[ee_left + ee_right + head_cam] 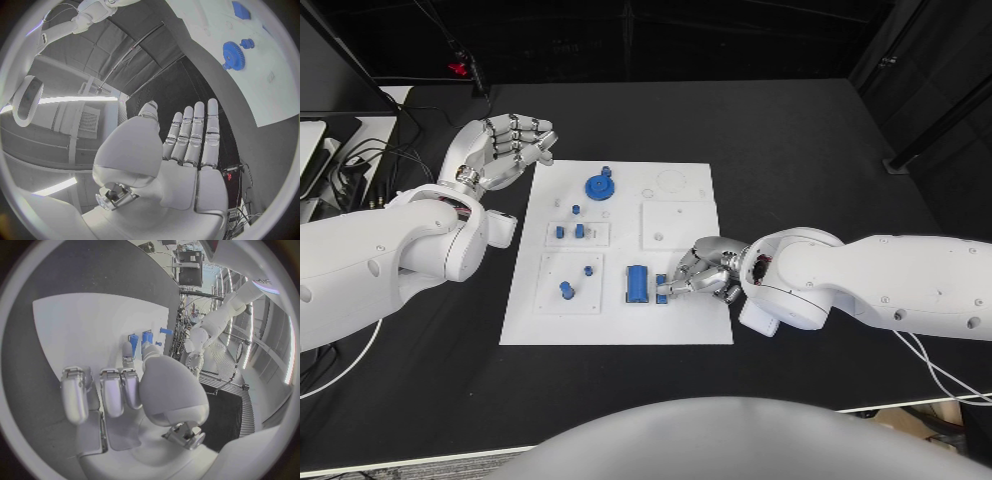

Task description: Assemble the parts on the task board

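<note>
The white task board [617, 320] lies mid-table. On it are a blue gear [600, 187], several small blue pegs [560, 232], a long blue block [636, 283] and a narrow blue piece [661, 291]. My right hand [704, 270] rests at the board's right edge. Its thumb and one finger reach the narrow piece, and its other fingers are curled in. Whether it pinches the piece is unclear. In the right wrist view the fingertips [127, 349] sit right by two blue pieces [147, 336]. My left hand [509, 140] hovers with fingers spread and nothing in it, off the board's far left corner.
In the left wrist view the flat left hand [181, 150] is apart from the board [275, 90], with the gear [232, 52] beyond it. Cables and equipment [343, 150] lie at the table's left edge. Bare black table [805, 140] surrounds the board.
</note>
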Controlling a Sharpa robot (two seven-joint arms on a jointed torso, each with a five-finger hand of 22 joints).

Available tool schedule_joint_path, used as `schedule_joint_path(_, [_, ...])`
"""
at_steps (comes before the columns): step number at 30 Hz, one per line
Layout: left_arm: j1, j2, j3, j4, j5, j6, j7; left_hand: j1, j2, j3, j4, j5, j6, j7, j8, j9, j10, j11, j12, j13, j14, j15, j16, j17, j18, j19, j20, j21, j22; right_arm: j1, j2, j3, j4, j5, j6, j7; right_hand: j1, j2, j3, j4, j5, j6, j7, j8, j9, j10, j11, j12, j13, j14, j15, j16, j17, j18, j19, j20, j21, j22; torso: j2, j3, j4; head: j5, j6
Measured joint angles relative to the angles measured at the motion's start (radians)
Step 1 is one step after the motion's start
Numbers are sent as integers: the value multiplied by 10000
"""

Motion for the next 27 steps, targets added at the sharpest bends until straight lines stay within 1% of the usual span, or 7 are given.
schedule_joint_path(3, [-1,0,0,-6,0,4,-1,0,0,0,0,0,0,0,0,0,0,0,0,0,0,0,0,0,0,0,0,0,0,0,2,0,13,-218,57,-44,-61,64,-310,2,-534,-87,-136,573,439,-4,-71,0,0,16,-103,0,0,0,-2,-101,0,0,0,1,-1,-24,0])
schedule_joint_path(4, [-2,1,0,-7,0,5,-2,0,0,0,0,0,0,0,0,0,0,0,0,0,0,0,0,0,0,0,0,0,0,0,6,0,13,-313,102,-88,-94,97,-397,6,-677,-120,-170,732,577,-9,-137,0,0,0,-143,0,0,0,19,-123,0,0,0,1,-1,-26,0])
schedule_joint_path(8, [-5,6,0,-9,0,13,-3,0,0,0,0,0,0,0,0,0,0,0,0,0,0,0,0,0,0,0,0,0,0,0,24,0,14,-586,299,-263,-90,94,-606,13,-1042,-177,-226,1104,926,-1,-176,0,0,33,-177,0,0,-1,-1,-171,0,0,3,2,0,-32,0])
schedule_joint_path(16, [-9,7,0,-12,0,22,-7,0,0,0,0,0,0,0,0,0,-36,-36,-1,0,0,0,0,0,0,0,0,0,0,0,94,-1,-17,-915,662,-580,-73,193,-741,10,-1173,-227,-276,1320,1181,-35,-210,0,0,-3,-213,0,0,0,-5,-243,0,0,3,2,1,-48,0])
schedule_joint_path(19, [-9,7,0,-13,0,24,-8,0,0,0,0,0,0,0,0,0,-35,-36,-1,0,0,0,0,0,0,0,0,0,1,0,139,-2,-46,-999,768,-674,-29,237,-741,10,-1173,-228,-277,1321,1228,-30,-219,0,0,-3,-213,0,0,0,-5,-243,0,0,3,2,2,-52,0])
schedule_joint_path(24, [-11,7,0,-12,0,28,-10,0,0,0,0,0,0,0,0,0,-35,-36,-1,0,0,0,0,1,-1,0,0,0,1,0,175,-2,-85,-1084,824,-770,179,445,-768,-18,-1156,-266,-315,1407,1376,-1,-247,0,2,35,-250,0,0,0,31,-279,0,0,5,2,10,-54,0])
schedule_joint_path(27, [-12,7,0,-10,0,29,-11,0,0,0,0,0,0,0,0,0,-35,-36,-1,0,0,0,0,1,0,0,0,0,1,0,201,-2,-119,-1118,812,-794,338,604,-769,-18,-937,-312,-360,1450,1462,0,-320,0,2,-1,-286,0,0,0,-5,-315,0,0,5,2,10,-40,0])
